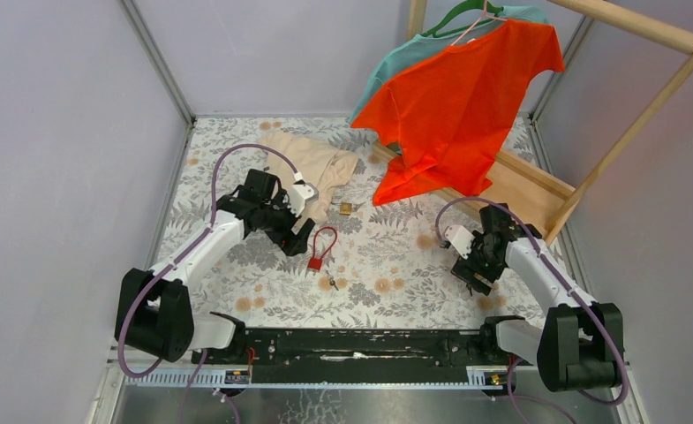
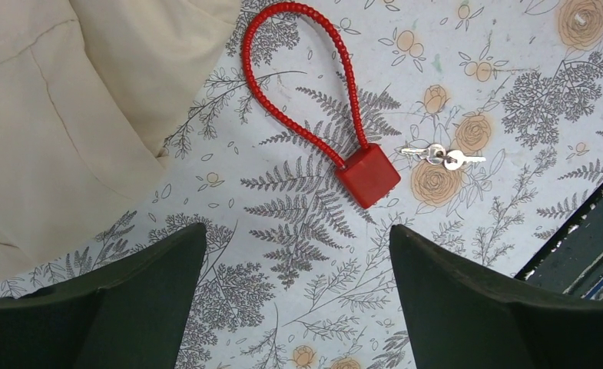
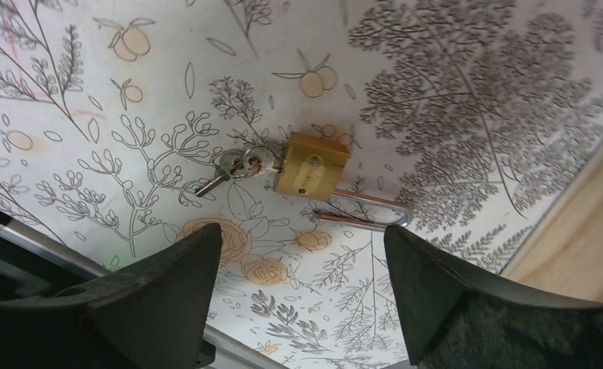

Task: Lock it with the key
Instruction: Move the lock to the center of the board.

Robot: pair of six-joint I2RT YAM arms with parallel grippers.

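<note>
A red cable lock [image 1: 318, 253] lies on the floral table, its square body [image 2: 368, 175] beside a pair of small silver keys [image 2: 442, 157], which also show in the top view [image 1: 329, 283]. My left gripper [image 2: 296, 231] is open and empty, hovering just short of the red lock [image 1: 295, 233]. A brass padlock [image 3: 312, 166] with an open steel shackle [image 3: 367, 209] has a key ring [image 3: 240, 165] at its keyhole end. My right gripper [image 3: 302, 231] is open and empty above the table near it [image 1: 471, 272]. The right arm hides this padlock in the top view.
A second small brass padlock [image 1: 346, 208] lies by a beige cloth [image 1: 312, 163]. An orange shirt [image 1: 457, 97] and a teal one hang from a wooden rack [image 1: 537, 190] at the back right. Its base shows in the right wrist view [image 3: 582, 246].
</note>
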